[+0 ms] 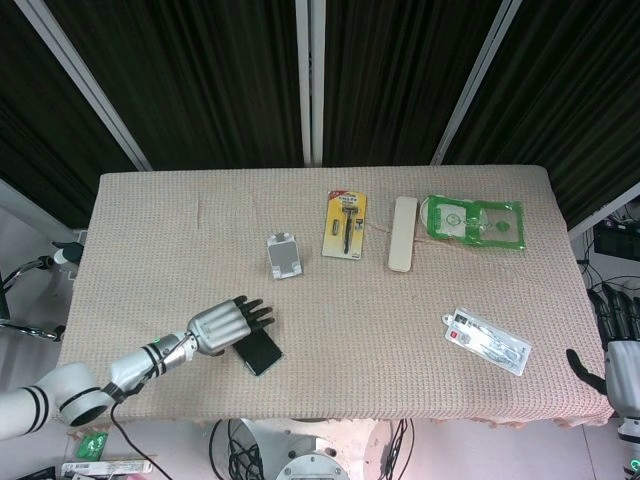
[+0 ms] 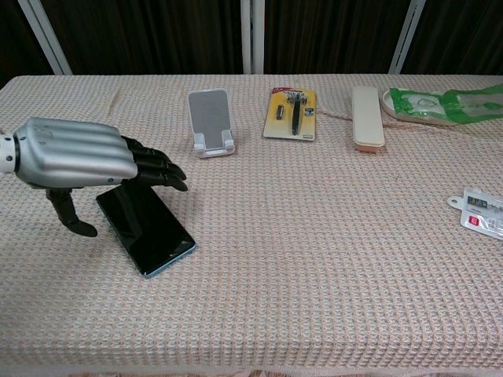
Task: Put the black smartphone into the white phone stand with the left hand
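Note:
The black smartphone [image 2: 153,232] lies flat on the table near its front left, also seen in the head view [image 1: 260,352]. My left hand [image 2: 90,165] hovers just over the phone's far end with fingers stretched out and thumb hanging down beside it; nothing is held. In the head view the left hand [image 1: 225,324] covers the phone's upper part. The white phone stand [image 2: 210,122] stands upright further back, empty, also in the head view [image 1: 283,255]. My right hand [image 1: 617,345] hangs open off the table's right edge.
A razor in yellow packaging [image 1: 345,225], a beige case [image 1: 402,234] and a green packet [image 1: 475,221] lie along the back. A clear blister pack [image 1: 487,341] sits at the front right. The woven tablecloth [image 1: 370,320] covers the table.

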